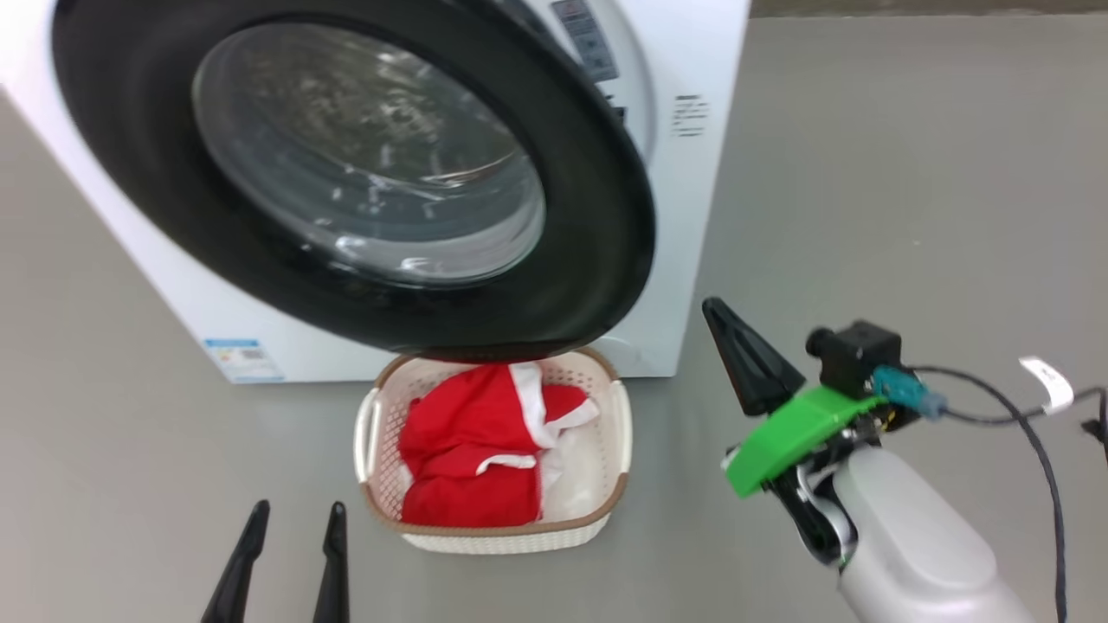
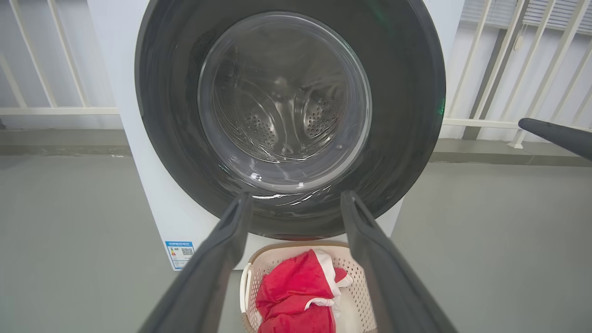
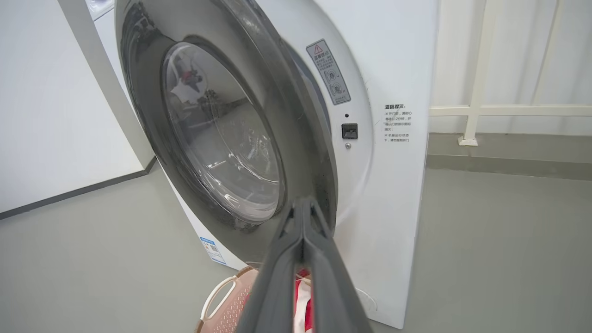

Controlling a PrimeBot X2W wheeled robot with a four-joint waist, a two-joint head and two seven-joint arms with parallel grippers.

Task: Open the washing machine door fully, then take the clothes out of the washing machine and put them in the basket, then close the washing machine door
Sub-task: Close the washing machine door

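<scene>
1. The left gripper (image 1: 299, 510) has its two long dark fingers spread well apart. The jaws are wide open and hold and touch nothing. It hangs over the smooth grey floor (image 1: 866, 173), just left of the basket.
2. The right gripper (image 1: 717, 313) has its fingers pressed together, so the jaws are fully closed with nothing between them. In the right wrist view the right gripper (image 3: 303, 203) overlaps the free edge of the door rim. The head view shows a strip of white cabinet between tip and rim, so contact cannot be told.
3. The large round door with glossy black rim and bulging clear glass bowl (image 1: 597, 216) stands ajar on the big white front-loading washing machine (image 1: 701, 173). The gap on its right side exposes a small black latch socket (image 3: 349, 131) and a grey warning sticker (image 3: 328, 71).
4. In the left wrist view the perforated steel drum (image 2: 282, 115) shows through the glass.
5. The small cream-white perforated plastic basket with brown woven-look rim (image 1: 619, 502) stands on the floor directly before the machine. Its far rim lies beneath the door's lower edge.
6. The bright red fabric clothes with white trim (image 1: 467, 450) lie bunched inside the basket.
7. Open floor extends right of the machine. A white railing (image 2: 485, 69) stands behind it.
8. A green plastic mount (image 1: 796, 433) and a black cable (image 1: 1030, 433) sit at the right wrist.
</scene>
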